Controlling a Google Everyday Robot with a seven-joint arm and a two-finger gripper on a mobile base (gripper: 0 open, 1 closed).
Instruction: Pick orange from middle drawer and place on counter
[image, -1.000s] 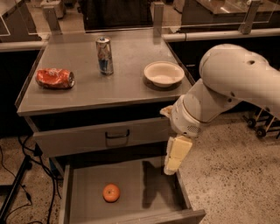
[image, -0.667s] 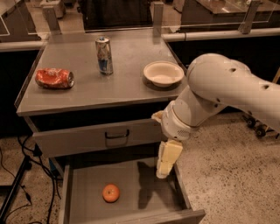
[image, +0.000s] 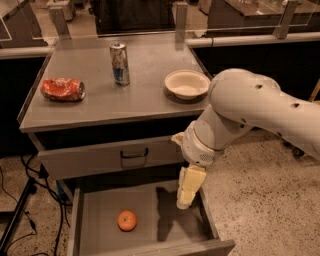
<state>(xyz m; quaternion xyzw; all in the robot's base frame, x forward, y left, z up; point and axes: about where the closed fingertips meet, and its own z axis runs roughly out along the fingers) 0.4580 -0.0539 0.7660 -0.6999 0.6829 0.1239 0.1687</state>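
Down in the open middle drawer (image: 100, 210), the orange (image: 127, 220) lies on the flat grey floor, somewhat left of the drawer's middle and closer to its front edge than to its back. The gripper (image: 183, 204) hangs over the drawer's right side, close to the right wall and pointing down. The orange sits to its left and lower in the picture, clearly apart from it. A dark shadow of the gripper falls on the drawer floor between the two. The gripper shows as one pale yellow block seen from the side, and it is open. The white arm (image: 240, 110) reaches in from the right edge of the picture, its thick wrist in front of the counter's front right corner.

The orange is small, round and smooth-skinned, bright orange with a lighter patch on top, and it rests alone on the bare floor.

Just above the open drawer is a closed drawer front (image: 100, 159) with a black loop handle (image: 134, 154). On the counter (image: 145, 97) stand a drink can (image: 119, 63) near the middle and a white bowl (image: 187, 84) by the right edge. A crumpled red-and-silver drink can (image: 63, 89) lies by the left edge.
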